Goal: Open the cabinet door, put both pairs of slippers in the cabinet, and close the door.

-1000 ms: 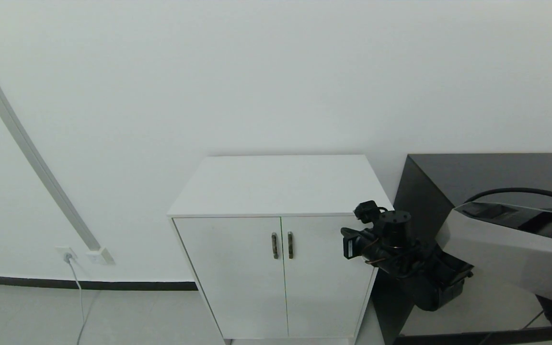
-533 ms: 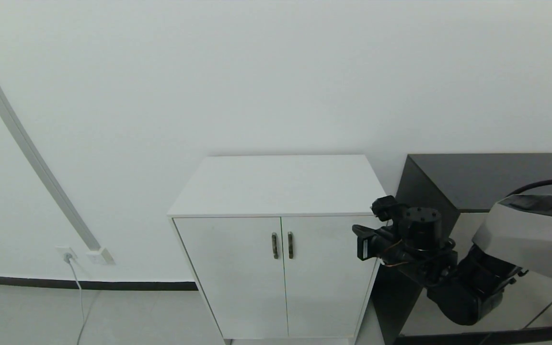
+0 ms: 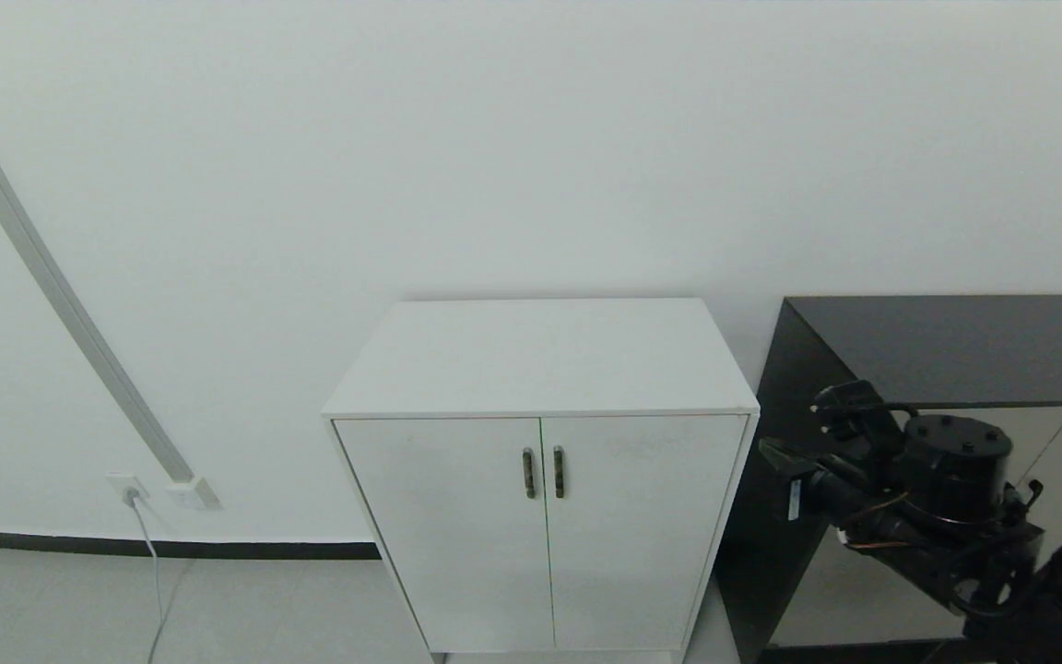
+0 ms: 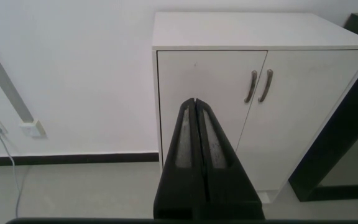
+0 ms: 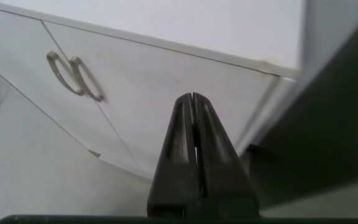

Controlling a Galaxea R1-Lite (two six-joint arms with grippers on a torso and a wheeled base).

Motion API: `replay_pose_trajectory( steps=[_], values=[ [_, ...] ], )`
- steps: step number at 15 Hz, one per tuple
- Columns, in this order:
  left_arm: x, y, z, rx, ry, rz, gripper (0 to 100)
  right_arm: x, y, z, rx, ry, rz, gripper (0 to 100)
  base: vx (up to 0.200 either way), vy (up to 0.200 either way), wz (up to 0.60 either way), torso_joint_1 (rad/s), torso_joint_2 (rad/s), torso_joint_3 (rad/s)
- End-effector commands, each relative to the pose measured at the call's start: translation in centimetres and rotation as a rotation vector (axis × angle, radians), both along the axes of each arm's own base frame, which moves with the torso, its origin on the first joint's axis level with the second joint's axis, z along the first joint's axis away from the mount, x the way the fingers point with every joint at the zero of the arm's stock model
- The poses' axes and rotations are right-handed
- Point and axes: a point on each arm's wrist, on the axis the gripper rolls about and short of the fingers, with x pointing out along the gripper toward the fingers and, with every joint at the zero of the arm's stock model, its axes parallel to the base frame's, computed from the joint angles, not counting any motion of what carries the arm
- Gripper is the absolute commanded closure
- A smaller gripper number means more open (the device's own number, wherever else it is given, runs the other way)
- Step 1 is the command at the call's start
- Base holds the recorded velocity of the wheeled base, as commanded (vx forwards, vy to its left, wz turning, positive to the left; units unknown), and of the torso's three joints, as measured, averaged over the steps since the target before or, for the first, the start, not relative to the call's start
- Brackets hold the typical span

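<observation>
1. Left gripper (image 4: 195,101): fingers are pressed together, nothing is held. It is set well in front of the cabinet (image 3: 540,360), clear of it, and is aimed at the left door (image 3: 443,526).

2. Right gripper (image 5: 193,98): fingers are pressed together, nothing is held. It is carried on the right arm (image 3: 955,461) at 3 o'clock of the cabinet. In the head view it is seen against the side panel of the black sideboard (image 3: 955,337), just past the cabinet's right edge. No contact with either piece of furniture can be made out.

3. Cabinet: white, two doors, flat top. It is stood on the floor (image 3: 264,609) with its back to the wall (image 3: 531,138). The left door and the right door (image 3: 632,526) are both shut, with a thin seam between them. One upright bar handle is fitted on each side of the seam: the left handle (image 3: 527,472) and the right handle (image 3: 559,471), close together near the doors' upper part.

4. Black sideboard: placed at 3 o'clock of the cabinet, just beside it, against the same wall. Its front panels are glossy.

5. Wall fittings, at 9 o'clock of the cabinet: a socket (image 3: 128,486) with a grey cable (image 3: 155,572) plugged in and hung down to the floor. A grey slanted strip (image 3: 52,277) is run up the wall towards 11 o'clock. A black skirting band (image 3: 162,549) is laid along the foot of the wall.
</observation>
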Motion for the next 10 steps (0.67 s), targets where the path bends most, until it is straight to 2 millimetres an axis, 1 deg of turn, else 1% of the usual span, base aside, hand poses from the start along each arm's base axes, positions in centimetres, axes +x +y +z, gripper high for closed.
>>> replay_pose_trajectory(
  steps=[1,4,5,7,9,10],
  values=[
    [0.0,0.0,0.0,0.000,0.003,0.001,100,-2.7,-3.5,1.8,0.009,-0.035,-0.084,100,0.000,0.000,0.00,0.000,0.00,0.000],
    [0.0,0.0,0.0,0.000,0.003,0.001,100,-5.0,-7.3,2.6,0.011,-0.047,-0.211,100,0.000,0.000,0.00,0.000,0.00,0.000],
    [0.0,0.0,0.0,0.000,0.001,0.001,100,-5.9,-8.2,2.8,0.012,-0.050,-0.241,100,0.000,0.000,0.00,0.000,0.00,0.000],
    [0.0,0.0,0.0,0.000,0.001,0.001,100,-8.0,-9.2,2.9,0.004,-0.052,-0.270,100,0.000,0.000,0.00,0.000,0.00,0.000],
    [0.0,0.0,0.0,0.000,0.001,0.001,100,-9.9,-9.5,3.0,-0.008,-0.066,-0.273,100,0.000,0.000,0.00,0.000,0.00,0.000],
    [0.0,0.0,0.0,0.001,0.003,0.001,100,-10.6,-9.8,3.3,-0.008,-0.075,-0.286,100,0.000,0.000,0.00,0.000,0.00,0.000]
  ],
)
